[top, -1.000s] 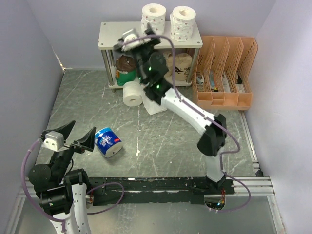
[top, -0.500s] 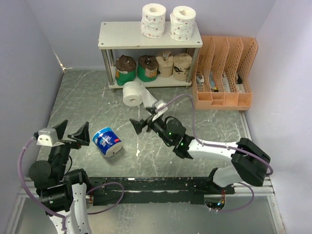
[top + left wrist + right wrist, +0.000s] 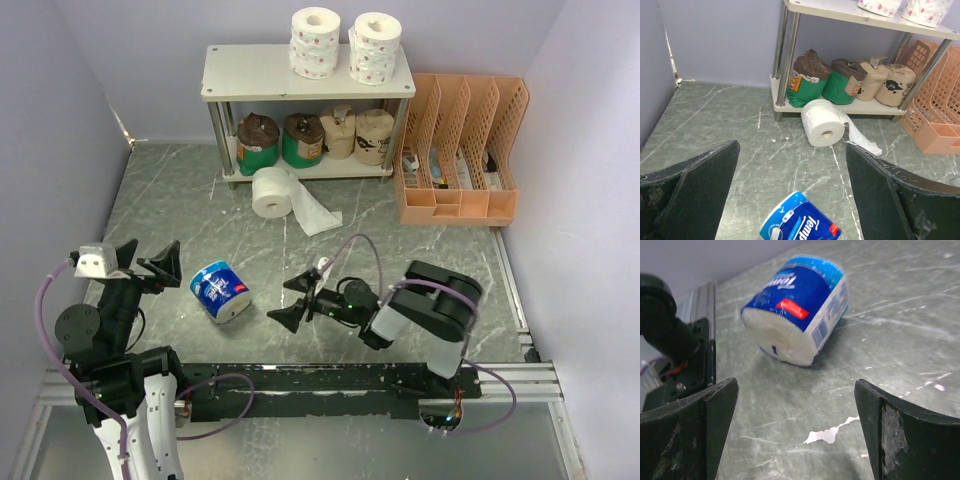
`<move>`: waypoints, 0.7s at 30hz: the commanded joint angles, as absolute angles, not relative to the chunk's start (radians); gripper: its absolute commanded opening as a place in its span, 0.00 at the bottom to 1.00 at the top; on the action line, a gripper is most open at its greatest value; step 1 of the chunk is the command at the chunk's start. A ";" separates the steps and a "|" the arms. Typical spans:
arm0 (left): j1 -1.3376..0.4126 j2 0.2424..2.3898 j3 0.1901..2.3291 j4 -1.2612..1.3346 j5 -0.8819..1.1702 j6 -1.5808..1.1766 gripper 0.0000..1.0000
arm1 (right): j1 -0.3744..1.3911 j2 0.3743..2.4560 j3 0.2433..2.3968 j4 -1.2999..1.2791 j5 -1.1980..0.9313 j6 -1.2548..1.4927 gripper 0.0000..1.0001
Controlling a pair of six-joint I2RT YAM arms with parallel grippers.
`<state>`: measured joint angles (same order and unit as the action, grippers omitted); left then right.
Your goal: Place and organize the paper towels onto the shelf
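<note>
The shelf (image 3: 260,72) stands at the back; its post shows in the left wrist view (image 3: 790,55). Two stacks of white patterned rolls (image 3: 315,42) sit on its top board. Two green-wrapped rolls (image 3: 260,142) and two tan rolls (image 3: 362,134) sit on its lower board. A plain white roll (image 3: 271,191) with a loose sheet lies on the floor in front of it. A blue-white wrapped roll (image 3: 221,291) lies on its side, also in the left wrist view (image 3: 800,224) and the right wrist view (image 3: 797,307). My left gripper (image 3: 145,261) is open, left of the blue roll. My right gripper (image 3: 295,300) is open, low, right of it.
An orange perforated file organizer (image 3: 460,150) stands right of the shelf. Lilac walls close in the left, back and right. A black rail (image 3: 330,380) runs along the near edge. White scratches mark the grey floor.
My right arm has pulled back from the shelf, folded down and turned to face the blue roll from the right. My left gripper shifted slightly left and back.
</note>
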<state>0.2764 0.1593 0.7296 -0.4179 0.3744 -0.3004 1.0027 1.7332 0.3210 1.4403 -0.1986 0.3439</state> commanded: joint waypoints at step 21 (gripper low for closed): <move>0.333 0.116 0.712 -0.400 0.376 -0.276 0.99 | 1.002 2.228 0.769 1.692 -0.382 0.260 1.00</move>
